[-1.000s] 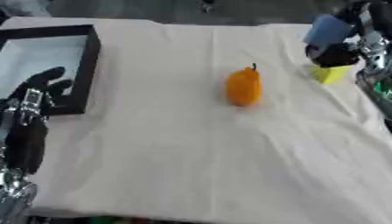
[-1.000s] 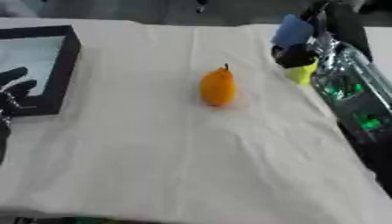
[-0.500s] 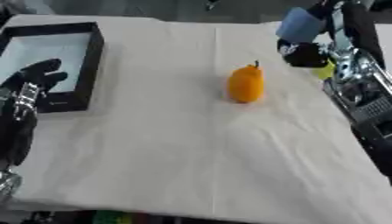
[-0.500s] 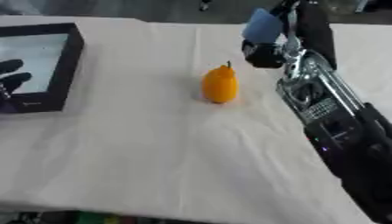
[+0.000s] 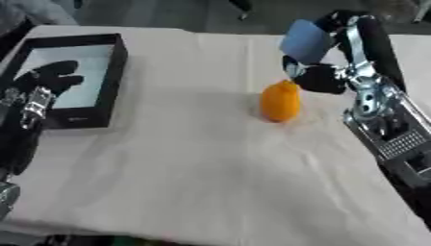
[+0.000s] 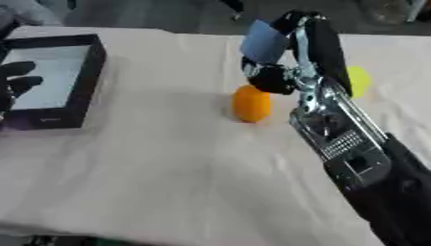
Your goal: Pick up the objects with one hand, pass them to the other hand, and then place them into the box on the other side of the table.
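Observation:
An orange pear-shaped fruit point(image 5: 280, 101) stands on the cream tablecloth near the middle. My right hand point(image 5: 321, 77) hovers just behind and right of it, its fingers curled on a light blue object point(image 5: 305, 41) held above the cloth. A yellow object point(image 6: 359, 80) lies on the cloth behind the right forearm, partly hidden. The black box point(image 5: 112, 77) with a pale inside sits at the far left. My left hand point(image 5: 48, 82) stays open, fingers up, in front of that box's near left corner.
The right forearm point(image 6: 345, 144) stretches across the right side of the table from the lower right corner. The cloth point(image 5: 194, 182) ends at the front edge at the bottom of the view.
My right hand has swung left with the blue object, from above the yellow object to just beside the orange fruit. The left hand has barely moved. The camera has shifted.

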Motion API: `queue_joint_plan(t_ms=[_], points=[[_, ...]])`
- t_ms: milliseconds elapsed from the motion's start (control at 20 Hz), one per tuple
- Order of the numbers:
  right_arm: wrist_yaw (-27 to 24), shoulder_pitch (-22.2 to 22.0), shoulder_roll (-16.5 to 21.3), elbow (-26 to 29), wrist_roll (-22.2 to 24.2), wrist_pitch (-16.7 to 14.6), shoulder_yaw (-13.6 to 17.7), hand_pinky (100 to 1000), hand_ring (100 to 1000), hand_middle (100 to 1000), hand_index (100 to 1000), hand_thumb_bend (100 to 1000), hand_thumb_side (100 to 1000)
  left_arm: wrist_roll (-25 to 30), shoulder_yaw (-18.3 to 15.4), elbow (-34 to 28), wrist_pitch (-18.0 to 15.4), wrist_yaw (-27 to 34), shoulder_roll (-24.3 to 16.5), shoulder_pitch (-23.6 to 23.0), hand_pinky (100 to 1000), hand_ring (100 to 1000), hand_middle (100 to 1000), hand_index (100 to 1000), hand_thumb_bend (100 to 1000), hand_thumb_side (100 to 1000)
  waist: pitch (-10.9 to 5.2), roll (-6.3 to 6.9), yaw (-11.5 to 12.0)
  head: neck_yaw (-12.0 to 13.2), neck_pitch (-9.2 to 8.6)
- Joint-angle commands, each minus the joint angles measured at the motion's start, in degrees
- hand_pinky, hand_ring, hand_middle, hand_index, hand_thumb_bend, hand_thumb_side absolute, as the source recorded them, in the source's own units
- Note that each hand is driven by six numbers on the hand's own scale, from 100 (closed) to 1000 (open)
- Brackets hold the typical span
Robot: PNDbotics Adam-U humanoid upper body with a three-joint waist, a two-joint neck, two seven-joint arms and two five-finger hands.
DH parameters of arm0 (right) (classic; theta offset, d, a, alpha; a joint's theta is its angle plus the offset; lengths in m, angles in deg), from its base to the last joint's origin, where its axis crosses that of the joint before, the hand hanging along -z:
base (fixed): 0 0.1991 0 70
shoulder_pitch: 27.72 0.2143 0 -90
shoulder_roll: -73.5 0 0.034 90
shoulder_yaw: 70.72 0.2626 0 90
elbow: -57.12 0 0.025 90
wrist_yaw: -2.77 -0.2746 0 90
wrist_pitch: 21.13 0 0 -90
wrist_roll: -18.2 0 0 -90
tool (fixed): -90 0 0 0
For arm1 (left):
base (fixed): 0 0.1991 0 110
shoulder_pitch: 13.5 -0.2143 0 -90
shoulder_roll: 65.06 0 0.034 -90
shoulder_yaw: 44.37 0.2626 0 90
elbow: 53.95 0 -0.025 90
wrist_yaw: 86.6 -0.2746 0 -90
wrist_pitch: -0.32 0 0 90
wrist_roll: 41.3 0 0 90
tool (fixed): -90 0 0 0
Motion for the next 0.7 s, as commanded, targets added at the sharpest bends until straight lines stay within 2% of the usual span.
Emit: queue_joint_plan(t_ms=[50,350,600,700], points=[[-3.4,0.5,0.2,3.8,-11.7,7.4,-0.4,711,619,505,487,100,100,1.1,0.0,-1.1,0.4,0.7,-3.0,1.3,1000,822,824,780,100,702,-1.50,1.08,0.3,0.2,-0.82],[-8.8,0.1,0.2,4.9,-18.2,2.8,-1.7,715,617,506,488,100,100,3.2,1.1,-1.1,2.4,1.0,-5.3,3.7,1000,822,825,783,100,703,-1.26,1.67,1.0,0.1,-0.80],[-10.5,0.1,0.1,3.7,-20.5,0.9,-2.3,715,617,506,488,100,100,3.9,1.2,-1.1,3.0,1.0,-5.6,4.2,1000,822,825,783,100,703,-1.24,1.72,1.2,0.0,-0.79],[-10.9,0.0,-0.5,3.2,-20.5,0.4,-3.0,712,608,500,482,100,100,4.3,1.8,-1.1,3.4,0.7,-6.2,4.8,1000,824,832,800,100,701,-1.09,2.06,1.0,-0.3,-0.29]])
